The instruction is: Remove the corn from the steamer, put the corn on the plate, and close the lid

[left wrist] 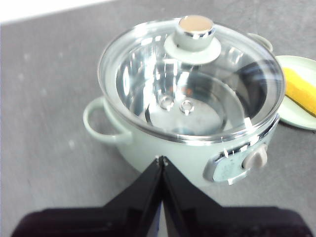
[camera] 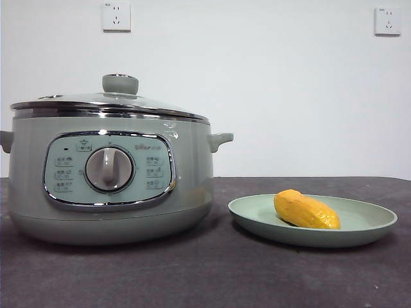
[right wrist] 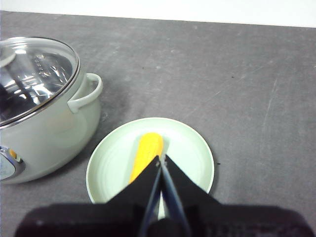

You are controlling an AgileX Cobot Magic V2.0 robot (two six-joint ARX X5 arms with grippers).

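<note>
The sage-green steamer (camera: 109, 179) stands at the left of the table with its glass lid (camera: 109, 102) seated on the rim; the pot looks empty inside through the lid (left wrist: 192, 84). The yellow-orange corn (camera: 306, 210) lies on the pale-green plate (camera: 359, 231) to the right of the pot. My left gripper (left wrist: 161, 159) is shut and empty, held up short of the steamer (left wrist: 173, 153). My right gripper (right wrist: 161, 159) is shut and empty, held up short of the plate (right wrist: 192, 148) and the corn (right wrist: 145, 150). Neither gripper shows in the front view.
The dark grey table (camera: 212, 276) carries only the pot and the plate. A white wall with two sockets (camera: 116, 16) stands behind. The steamer's side handle (right wrist: 86, 94) points toward the plate.
</note>
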